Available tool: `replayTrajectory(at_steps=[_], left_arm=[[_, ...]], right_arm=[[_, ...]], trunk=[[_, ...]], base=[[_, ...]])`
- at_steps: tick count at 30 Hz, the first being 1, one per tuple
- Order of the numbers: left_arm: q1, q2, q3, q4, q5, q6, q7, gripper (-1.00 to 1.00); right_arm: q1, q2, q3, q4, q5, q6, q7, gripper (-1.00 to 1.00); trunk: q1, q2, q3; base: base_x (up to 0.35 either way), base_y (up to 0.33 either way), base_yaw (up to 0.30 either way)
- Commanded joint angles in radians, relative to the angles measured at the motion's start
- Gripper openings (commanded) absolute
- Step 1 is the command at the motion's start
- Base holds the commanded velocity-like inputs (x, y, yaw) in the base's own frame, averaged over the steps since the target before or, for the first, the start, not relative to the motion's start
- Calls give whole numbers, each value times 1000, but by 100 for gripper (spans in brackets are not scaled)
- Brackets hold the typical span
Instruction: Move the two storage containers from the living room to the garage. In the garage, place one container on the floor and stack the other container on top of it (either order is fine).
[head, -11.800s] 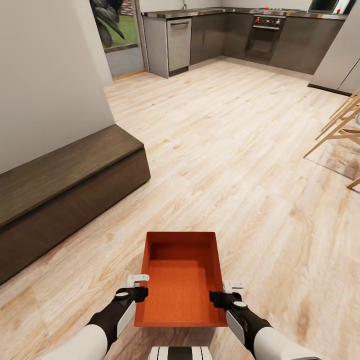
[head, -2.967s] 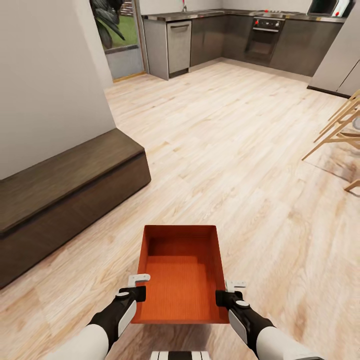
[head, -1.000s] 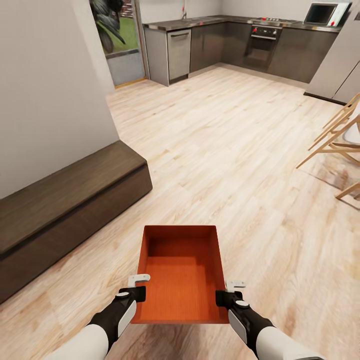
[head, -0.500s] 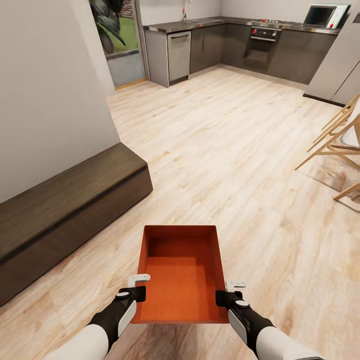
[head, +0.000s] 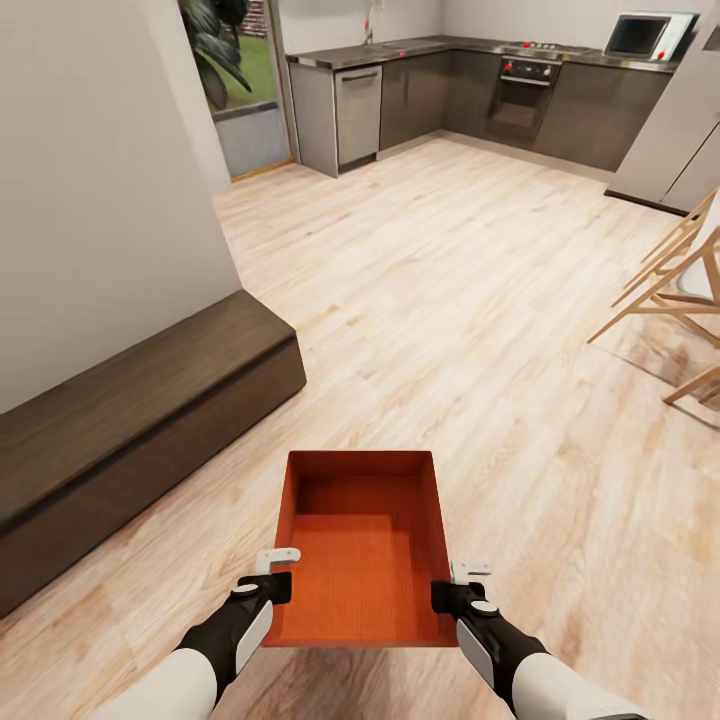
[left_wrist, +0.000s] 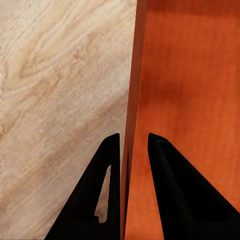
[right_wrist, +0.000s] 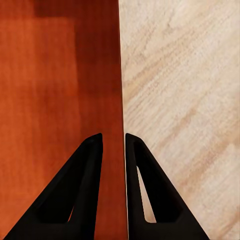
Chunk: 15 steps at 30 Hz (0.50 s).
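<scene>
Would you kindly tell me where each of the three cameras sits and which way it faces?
Head view: on the head, looking forward and down at the storage container, both grippers, wood floor.
Left wrist view: on the left arm, along the left gripper astride a container wall.
Right wrist view: likewise, right gripper.
All share the container.
</scene>
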Motion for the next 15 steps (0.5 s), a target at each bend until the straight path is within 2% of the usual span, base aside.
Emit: replayTrajectory(at_steps=[1,15], left_arm=[[1,1,-1,1,0,8,12,-100],[1,1,-2,1,0,8,12,-100]], right_arm=[[-1,-6,-17,-4,4,-4,-7,-100],[-1,-6,-17,-4,6,-3,-7,-100]], trunk=[[-4,7,3],[-58,105,47]], base=[[0,0,0],[0,0,0]])
